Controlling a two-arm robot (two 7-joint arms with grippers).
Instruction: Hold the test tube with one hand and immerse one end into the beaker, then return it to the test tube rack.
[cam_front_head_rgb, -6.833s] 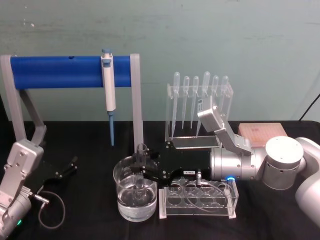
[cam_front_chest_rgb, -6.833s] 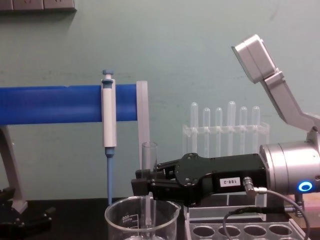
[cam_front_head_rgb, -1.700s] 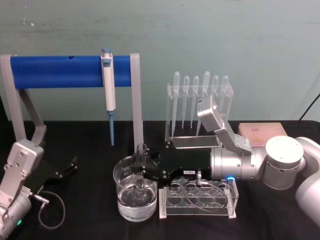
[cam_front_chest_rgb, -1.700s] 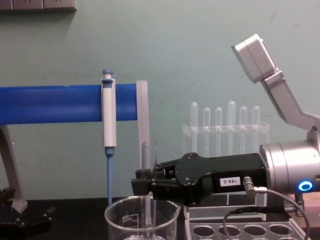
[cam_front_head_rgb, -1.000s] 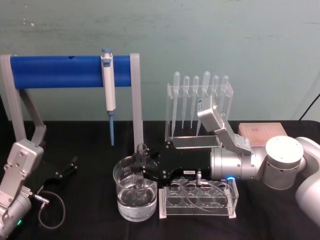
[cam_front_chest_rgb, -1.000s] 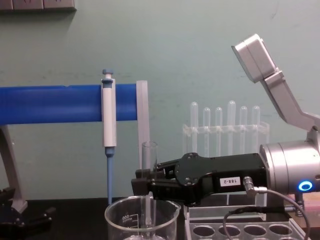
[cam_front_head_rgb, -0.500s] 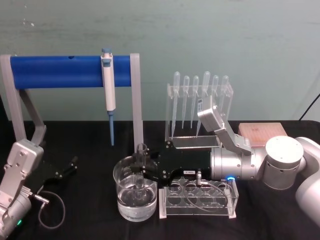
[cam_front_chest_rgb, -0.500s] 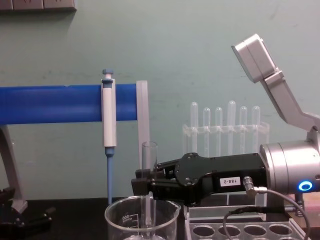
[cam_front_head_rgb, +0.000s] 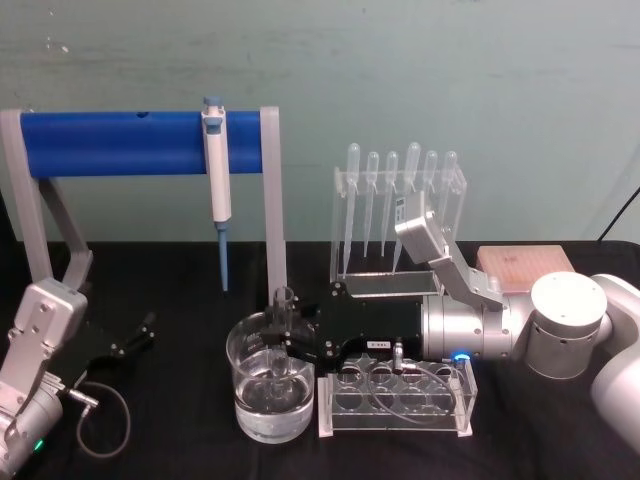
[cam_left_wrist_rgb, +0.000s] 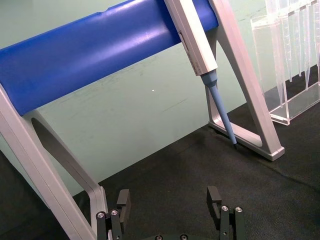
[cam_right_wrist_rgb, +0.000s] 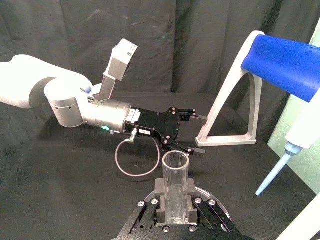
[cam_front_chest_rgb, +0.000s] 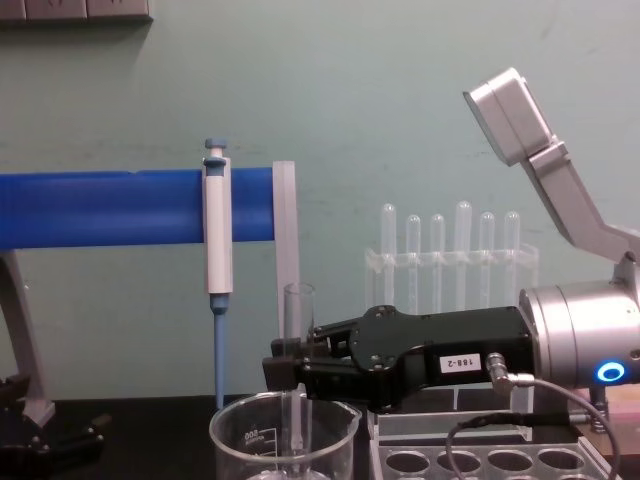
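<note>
Starting at the left, we see the left gripper parked, its jaws spread apart. The right gripper pinches the upright test tube between its jaws; the tube's lower end dips into the beaker directly beneath them.

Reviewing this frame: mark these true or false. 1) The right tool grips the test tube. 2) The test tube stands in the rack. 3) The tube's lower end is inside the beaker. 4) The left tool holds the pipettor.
1) True. The right tool is shut on the test tube, which stands upright.
2) False. The tube is held in the beaker, beside the rack, not in one of the rack's holes.
3) True. In the chest view the tube runs down past the beaker's rim.
4) False. The left tool is open with nothing between its fingers, low on the robot's left; the pipettor hangs on the blue stand.
</note>
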